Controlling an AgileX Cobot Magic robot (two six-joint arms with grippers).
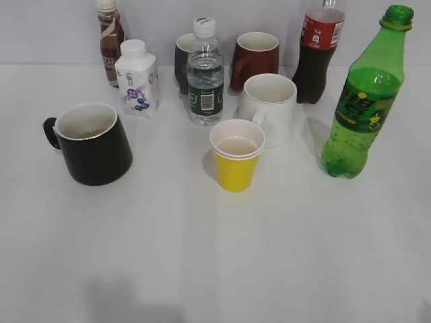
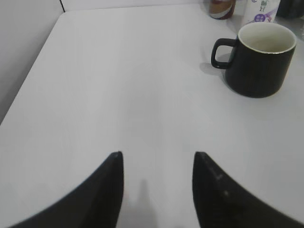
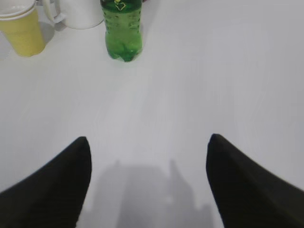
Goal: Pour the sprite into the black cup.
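The sprite (image 1: pixel 363 101), a tall green bottle with a green cap, stands upright at the right of the table; its lower half shows in the right wrist view (image 3: pixel 122 28). The black cup (image 1: pixel 91 142) stands at the left, white inside, handle to the left; it also shows in the left wrist view (image 2: pixel 259 57). My left gripper (image 2: pixel 158 154) is open and empty above bare table, well short of the black cup. My right gripper (image 3: pixel 148 140) is open and empty, well short of the sprite. Neither gripper shows in the exterior view.
A yellow paper cup (image 1: pixel 236 155) and a white mug (image 1: pixel 269 108) stand mid-table. Behind them are a clear water bottle (image 1: pixel 205 77), a milk carton (image 1: pixel 138 81), a brown drink bottle (image 1: pixel 111 40), a dark mug (image 1: pixel 183 60), a dark red mug (image 1: pixel 256 57) and a cola bottle (image 1: pixel 318 54).
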